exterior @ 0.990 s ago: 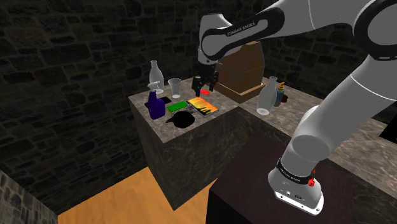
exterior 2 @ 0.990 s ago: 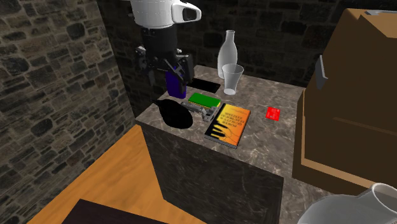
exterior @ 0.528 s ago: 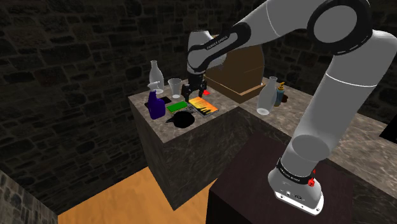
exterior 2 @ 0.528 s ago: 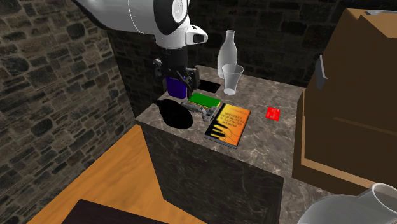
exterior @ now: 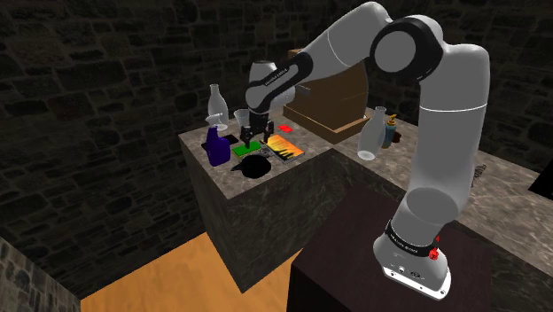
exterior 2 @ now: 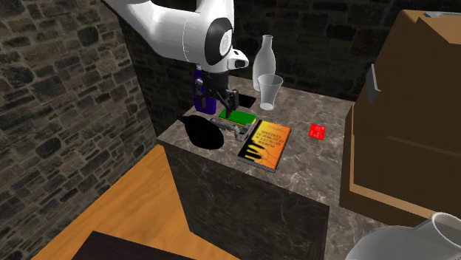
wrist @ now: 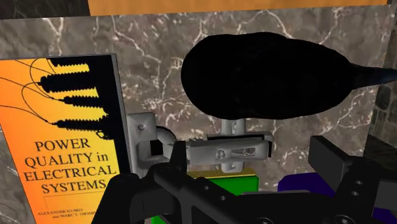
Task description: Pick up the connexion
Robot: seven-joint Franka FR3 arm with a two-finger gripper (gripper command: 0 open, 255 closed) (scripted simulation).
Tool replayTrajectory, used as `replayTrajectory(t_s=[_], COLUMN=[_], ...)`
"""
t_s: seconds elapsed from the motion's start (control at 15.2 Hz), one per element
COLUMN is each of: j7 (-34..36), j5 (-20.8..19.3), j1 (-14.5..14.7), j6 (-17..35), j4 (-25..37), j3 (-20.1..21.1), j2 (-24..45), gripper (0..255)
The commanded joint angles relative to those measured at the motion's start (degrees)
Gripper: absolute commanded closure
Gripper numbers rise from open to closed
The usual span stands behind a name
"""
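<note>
The all-black gripper [exterior 2: 223,108] is held spread open above the grey metal hinge-like connexion [wrist: 210,150], seemingly untouched, beside an orange-covered book [wrist: 57,127].

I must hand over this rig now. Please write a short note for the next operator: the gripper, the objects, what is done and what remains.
Gripper: jaws open, holding nothing, low over the stone counter.
Connexion: a grey metal piece lying flat on the counter between the orange book and the black pan-shaped object, beside a green block. In the wrist view it lies in line between the open jaws, not touched.
Done: the gripper is placed above the part.
Left: lower, close on it, lift.
</note>
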Motion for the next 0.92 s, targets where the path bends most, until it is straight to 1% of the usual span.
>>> replayTrajectory(t_s=[0.0, 0.33, 0.4, 0.86], j7=[0.0, 0.4, 0.5, 0.0], j5=[0.4, 1.4, 1.4, 1.6], j1=[-0.2, -0.5, -0.5, -0.6], j6=[0.7, 1.0, 0.9, 4.5], j4=[4.4, 16.0, 17.5, 17.2], j3=[0.0, 0.1, 0.1, 0.2], j2=[4.8, 16.3, 17.6, 21.0], gripper=[0, 0, 0, 0])
